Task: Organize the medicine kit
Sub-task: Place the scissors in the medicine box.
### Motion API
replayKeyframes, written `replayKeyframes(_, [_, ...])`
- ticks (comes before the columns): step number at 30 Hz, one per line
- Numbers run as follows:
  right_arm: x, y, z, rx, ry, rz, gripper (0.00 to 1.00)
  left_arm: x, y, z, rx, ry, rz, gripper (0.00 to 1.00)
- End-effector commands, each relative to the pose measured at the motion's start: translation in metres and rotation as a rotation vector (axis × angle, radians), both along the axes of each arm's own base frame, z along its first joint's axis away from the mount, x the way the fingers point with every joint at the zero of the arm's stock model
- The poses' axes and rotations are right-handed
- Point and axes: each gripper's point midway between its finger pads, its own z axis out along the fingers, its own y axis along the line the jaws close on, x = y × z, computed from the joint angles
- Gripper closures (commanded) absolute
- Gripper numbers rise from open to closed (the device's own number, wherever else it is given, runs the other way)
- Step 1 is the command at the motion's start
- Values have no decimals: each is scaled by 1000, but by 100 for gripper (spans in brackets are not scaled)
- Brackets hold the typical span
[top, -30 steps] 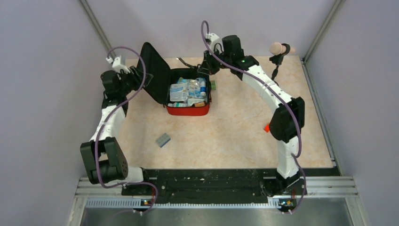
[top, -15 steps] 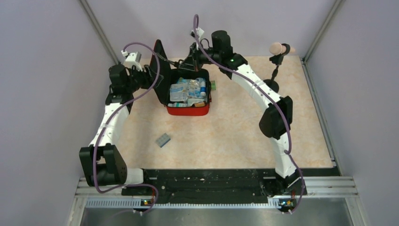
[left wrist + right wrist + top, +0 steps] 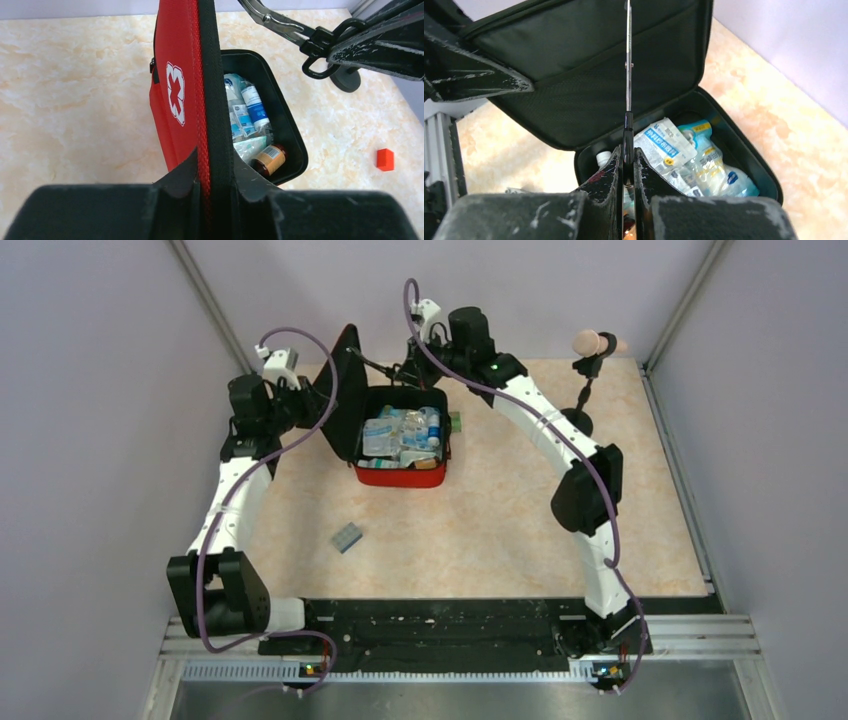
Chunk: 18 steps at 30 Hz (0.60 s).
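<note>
The medicine kit [image 3: 400, 476], a red pouch with black lining, lies open at the back middle, filled with packets and bottles [image 3: 402, 435]. Its lid [image 3: 346, 390] stands nearly upright; the white cross shows in the left wrist view [image 3: 175, 94]. My left gripper [image 3: 318, 400] is shut on the lid's free edge [image 3: 212, 165]. My right gripper [image 3: 412, 362] hovers above the kit's far edge, shut on the handle of black-handled scissors [image 3: 378, 364]. The blades [image 3: 628, 60] point at the lid's lining [image 3: 589, 85]. The scissors also show in the left wrist view [image 3: 280, 22].
A small grey block [image 3: 347, 537] lies on the table in front of the kit. A small orange-red block [image 3: 385, 159] lies to the kit's right. A stand with a round pink head [image 3: 590, 343] and black base [image 3: 577, 421] is at the back right. Walls close in on both sides.
My left gripper has raised the lid from leaning open to nearly upright. My right arm has swung left with the scissors to the kit's far edge.
</note>
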Motion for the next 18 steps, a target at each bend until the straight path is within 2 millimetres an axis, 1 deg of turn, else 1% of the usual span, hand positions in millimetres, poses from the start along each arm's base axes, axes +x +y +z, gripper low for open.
replayKeyframes(1, [-19, -11, 63, 100, 38, -109, 100, -8, -20, 52, -94, -89, -66, 82])
replayKeyframes(3, [-23, -13, 63, 75, 26, -120, 100, -8, -25, 50, -136, -48, -66, 62])
replayKeyframes(6, [-24, -18, 51, 21, 27, -124, 100, -6, -32, 51, -161, -30, -60, 47])
replayKeyframes(8, [-27, -19, 43, 3, 46, -112, 100, -3, -32, 52, -174, -25, -39, 32])
replayKeyframes(11, [-38, -16, 38, -2, 57, -56, 100, 0, -33, 55, -173, -28, -28, 23])
replayKeyframes(12, [-40, -16, 37, -5, 58, -47, 100, 1, -33, 55, -171, -29, -19, 19])
replayKeyframes(13, [-40, -17, 37, -9, 59, -46, 100, 3, -33, 55, -172, -24, -7, 6])
replayKeyframes(14, [-41, -18, 36, -14, 57, -42, 100, 5, -32, 54, -172, -15, 10, 2])
replayKeyframes(18, [-48, -18, 26, -54, 83, -7, 100, 10, -31, 45, -180, 16, 26, 1])
